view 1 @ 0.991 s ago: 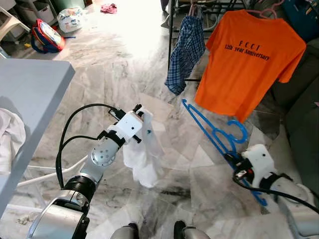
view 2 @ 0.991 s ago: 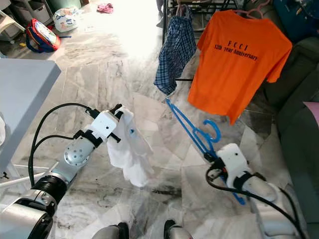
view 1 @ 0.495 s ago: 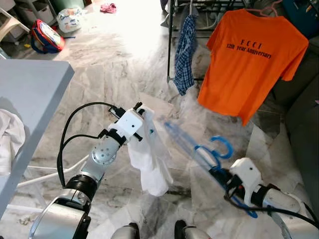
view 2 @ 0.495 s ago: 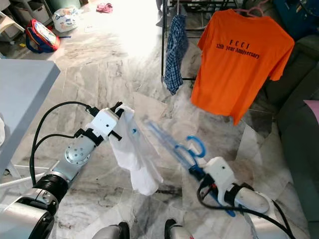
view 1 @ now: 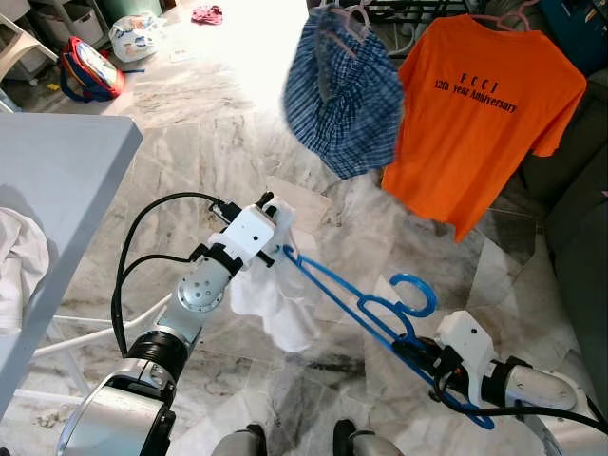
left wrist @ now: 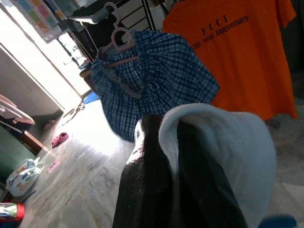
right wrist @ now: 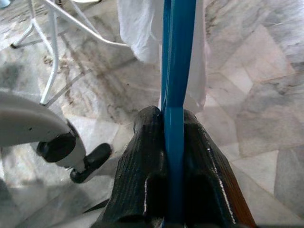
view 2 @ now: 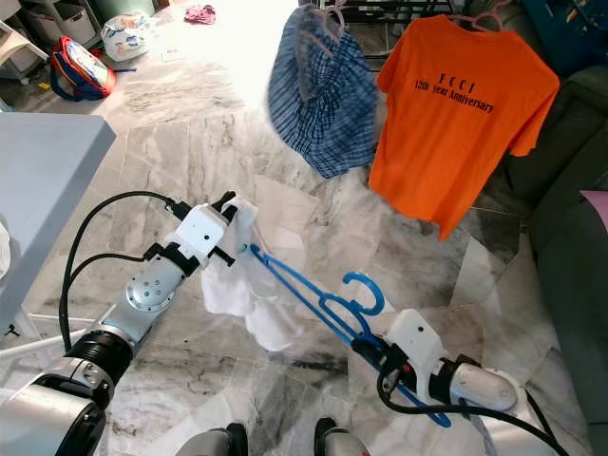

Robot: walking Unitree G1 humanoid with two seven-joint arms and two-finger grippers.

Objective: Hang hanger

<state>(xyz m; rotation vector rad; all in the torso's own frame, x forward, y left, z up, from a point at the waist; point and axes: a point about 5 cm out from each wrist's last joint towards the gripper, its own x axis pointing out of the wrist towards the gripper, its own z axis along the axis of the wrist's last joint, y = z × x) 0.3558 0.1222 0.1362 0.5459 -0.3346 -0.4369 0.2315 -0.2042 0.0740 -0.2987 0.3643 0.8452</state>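
Observation:
My left gripper (view 1: 274, 220) is shut on a white garment (view 1: 275, 304) that hangs below it over the marble floor. My right gripper (view 1: 410, 350) is shut on a blue plastic hanger (view 1: 356, 302), held low at the right. The hanger's far arm tip reaches the white garment right by the left gripper. Its hook (view 1: 415, 293) curls upward near my right wrist. In the right wrist view the blue hanger (right wrist: 175, 71) runs straight out between the black fingers (right wrist: 147, 175) toward the white cloth (right wrist: 142, 33).
A drying rack at the back holds an orange T-shirt (view 1: 480, 104) and a blue checked garment (view 1: 342, 95) on a pink hanger, swinging and blurred. A grey table (view 1: 52, 190) stands at the left with white cloth (view 1: 17, 261) on it. Dark sofa (view 1: 575, 218) at right.
My right gripper swung the blue hanger left until its tip met the white garment. The checked garment on the rack swung out wide and up. The left gripper stayed put.

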